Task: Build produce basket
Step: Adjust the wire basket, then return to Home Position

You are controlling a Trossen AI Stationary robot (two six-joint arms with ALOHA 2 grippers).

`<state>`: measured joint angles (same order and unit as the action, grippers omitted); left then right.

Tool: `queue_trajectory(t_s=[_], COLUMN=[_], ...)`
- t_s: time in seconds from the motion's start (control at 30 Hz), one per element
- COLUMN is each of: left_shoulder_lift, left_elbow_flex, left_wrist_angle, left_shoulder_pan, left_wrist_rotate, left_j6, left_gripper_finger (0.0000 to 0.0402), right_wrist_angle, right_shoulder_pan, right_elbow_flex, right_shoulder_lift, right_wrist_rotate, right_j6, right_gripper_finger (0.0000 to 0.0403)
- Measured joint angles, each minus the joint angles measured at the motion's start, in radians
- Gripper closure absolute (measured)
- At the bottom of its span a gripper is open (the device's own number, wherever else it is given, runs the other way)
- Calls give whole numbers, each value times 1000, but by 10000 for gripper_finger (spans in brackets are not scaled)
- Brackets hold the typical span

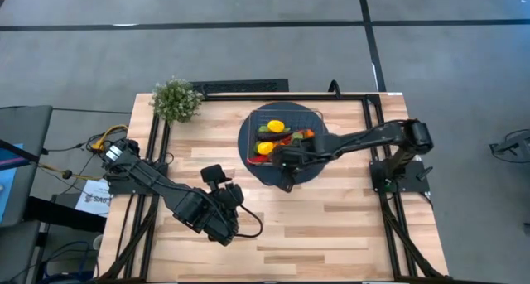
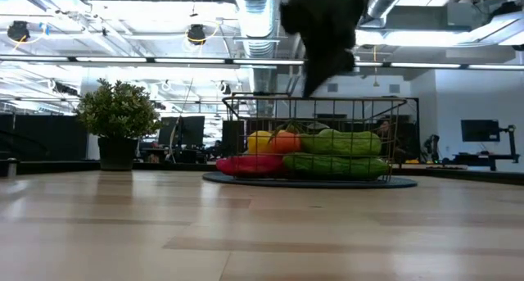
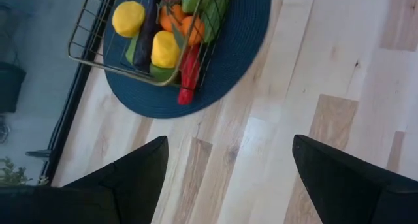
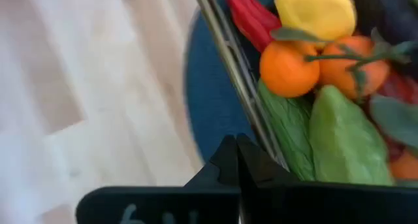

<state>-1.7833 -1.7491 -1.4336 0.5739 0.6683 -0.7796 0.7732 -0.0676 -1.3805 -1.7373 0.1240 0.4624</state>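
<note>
Two lemons, three oranges, one wire basket, one mat

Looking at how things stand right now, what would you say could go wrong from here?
1. The right gripper, shut, sits right at the wire basket's rim; a sideways move could catch the wire and drag the basket across the round blue mat.
2. The produce is heaped, with oranges riding on top, and a jolt could roll them off.

The left gripper waits open, apart.
</note>
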Motion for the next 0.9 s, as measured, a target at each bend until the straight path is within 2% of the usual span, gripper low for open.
queue_trajectory(t_s=[0.1,0.23,0.4,0.57,0.73,0.9], left_shoulder_lift=[0,0,9,60,156,291], left_elbow_flex=[0,0,4,92,287,533], left_wrist_angle=[-8,-35,-106,-78,156,561], left_shoulder_pan=[0,2,10,9,-2,-33], left_wrist_rotate=[10,83,226,282,297,203], left_j6=[-2,13,-17,-53,7,189], left_gripper_finger=[88,88,88,88,88,88], right_wrist_angle=[-20,-24,-4,23,62,122], right_shoulder_pan=[-29,-67,-129,-232,-381,-540], right_elbow_flex=[-16,-22,-22,-22,-22,-22], right_shoulder_lift=[55,162,324,484,600,663], right_wrist_rotate=[0,40,140,258,425,627], right_j6=[0,6,8,32,84,170], right_gripper_finger=[402,402,402,402,402,403])
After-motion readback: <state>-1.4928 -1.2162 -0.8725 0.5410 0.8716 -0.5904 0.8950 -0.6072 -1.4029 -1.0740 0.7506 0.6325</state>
